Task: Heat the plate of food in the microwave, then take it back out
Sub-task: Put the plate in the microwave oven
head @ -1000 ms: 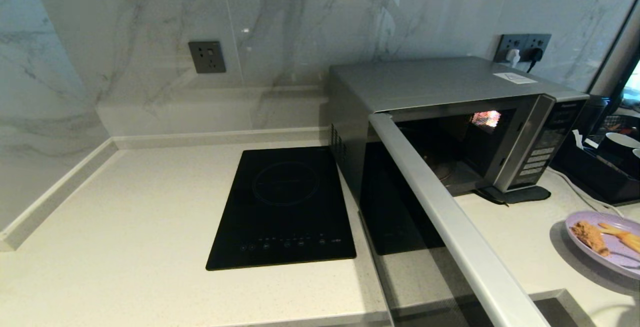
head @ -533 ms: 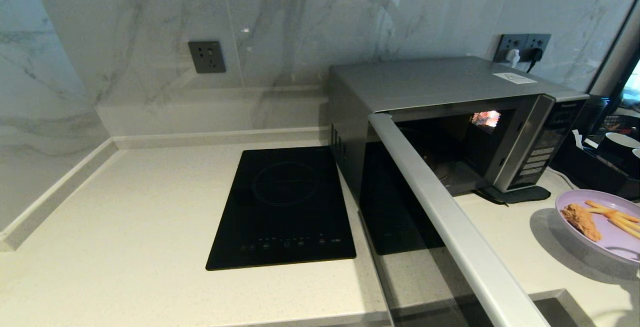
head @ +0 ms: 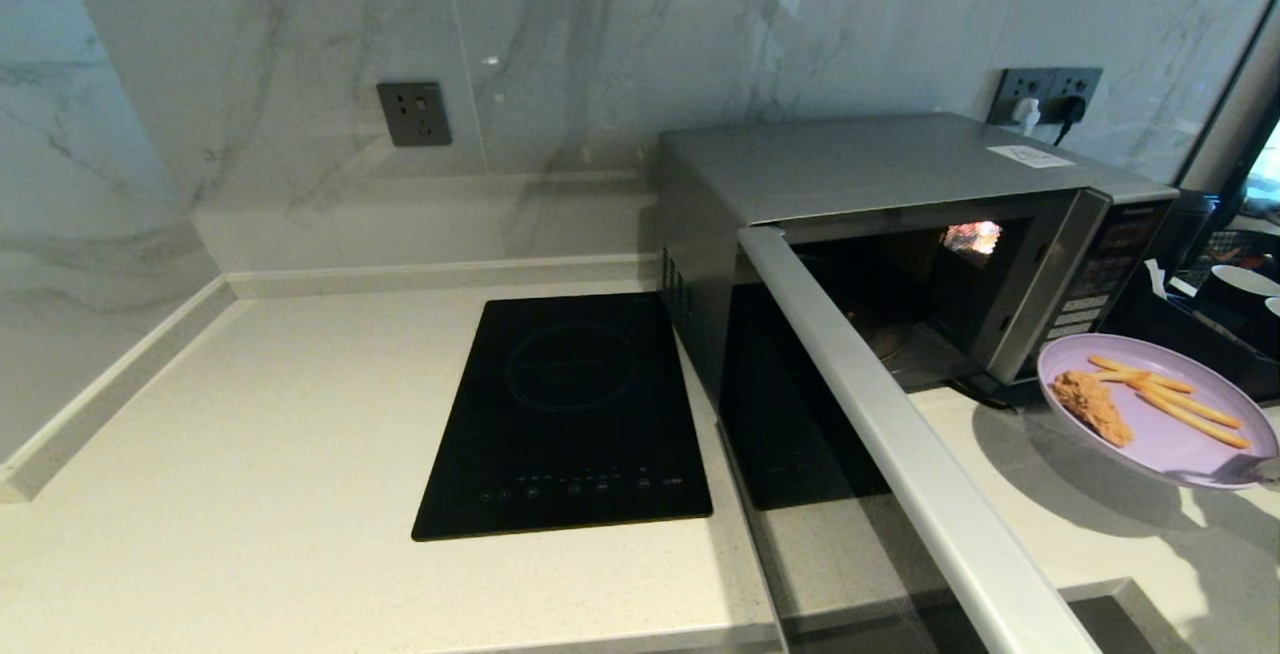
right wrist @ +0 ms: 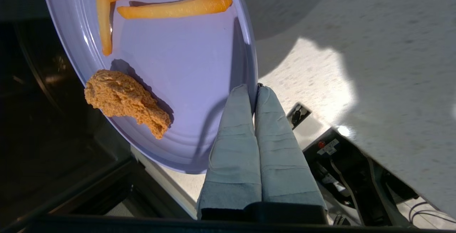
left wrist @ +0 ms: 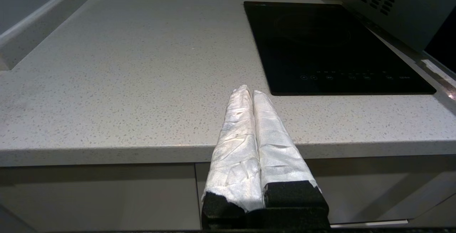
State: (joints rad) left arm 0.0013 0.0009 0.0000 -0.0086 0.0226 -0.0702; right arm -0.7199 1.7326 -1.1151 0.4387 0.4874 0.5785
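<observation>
The lilac plate of food (head: pixel 1160 414) hangs in the air at the right, just in front of the microwave's button panel, carrying a golden fried chunk (head: pixel 1095 406) and a few fries (head: pixel 1165 392). My right gripper (right wrist: pixel 252 91) is shut on the plate's (right wrist: pixel 185 69) rim, one finger above and one below; only its tip (head: pixel 1235 474) shows in the head view. The silver microwave (head: pixel 860 169) stands with its door (head: pixel 880 434) swung wide open towards me and its cavity lit. My left gripper (left wrist: pixel 248 91) is shut and empty, parked over the counter's front edge left of the hob.
A flat black induction hob (head: pixel 570 414) lies in the counter left of the microwave. A dark tray with cups (head: pixel 1225 319) stands at the far right behind the plate. The pale counter (head: pixel 250 454) stretches to the left, and wall sockets (head: pixel 1045 94) sit behind the microwave.
The plate has risen and moved left and away from me, towards the open microwave, held in my right gripper. The left arm has not moved.
</observation>
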